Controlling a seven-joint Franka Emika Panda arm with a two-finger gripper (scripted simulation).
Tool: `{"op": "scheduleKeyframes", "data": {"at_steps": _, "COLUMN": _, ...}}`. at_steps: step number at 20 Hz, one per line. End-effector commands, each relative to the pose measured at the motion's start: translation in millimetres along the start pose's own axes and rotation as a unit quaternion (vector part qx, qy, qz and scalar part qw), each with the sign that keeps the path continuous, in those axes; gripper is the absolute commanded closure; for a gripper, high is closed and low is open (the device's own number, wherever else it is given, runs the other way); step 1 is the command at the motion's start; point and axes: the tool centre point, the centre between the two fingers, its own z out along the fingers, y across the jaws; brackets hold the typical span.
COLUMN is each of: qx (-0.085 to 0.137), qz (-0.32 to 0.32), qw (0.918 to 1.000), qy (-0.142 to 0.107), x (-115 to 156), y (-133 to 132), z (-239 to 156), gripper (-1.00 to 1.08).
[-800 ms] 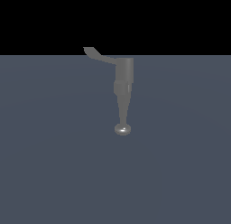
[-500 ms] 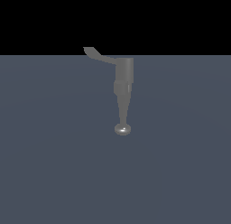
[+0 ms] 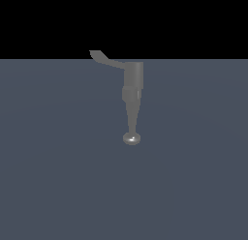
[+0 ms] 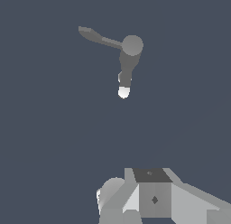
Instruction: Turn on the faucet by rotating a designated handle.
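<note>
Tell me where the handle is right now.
In the exterior view, the handle projects from the top of the faucet toward that view's left. The gripper is well clear of it.

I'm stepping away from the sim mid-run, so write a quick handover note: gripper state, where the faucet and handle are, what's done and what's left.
Gripper: only part of it shows at the edge of the wrist view; whether it is open or shut cannot be told. It holds nothing visible and is well clear of the faucet. It does not appear in the exterior view.
Faucet: stands alone on the grey surface, body ending in the shiny foot.
Handle: projects from the top of the body toward the exterior view's left, untouched.
Done: nothing yet.
Left: approach the handle, make contact, rotate it.
</note>
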Motion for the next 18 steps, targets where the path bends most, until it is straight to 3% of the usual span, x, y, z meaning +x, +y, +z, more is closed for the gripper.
{"op": "scheduleKeyframes", "data": {"at_steps": 1, "qx": -0.001, "qz": 0.007, "qw": 1.0, "qy": 0.0, "x": 2.3, "y": -0.1, "z": 0.6, "gripper": 1.08}}
{"op": "scheduleKeyframes", "data": {"at_steps": 11, "qx": -0.005, "qz": 0.07, "qw": 0.9975, "qy": -0.002, "x": 23.5, "y": -2.9, "z": 6.2, "gripper": 1.08}}
{"op": "scheduleKeyframes", "data": {"at_steps": 18, "qx": -0.01, "qz": 0.146, "qw": 0.9892, "qy": -0.003, "x": 49.1, "y": -6.9, "z": 15.0, "gripper": 1.08}}
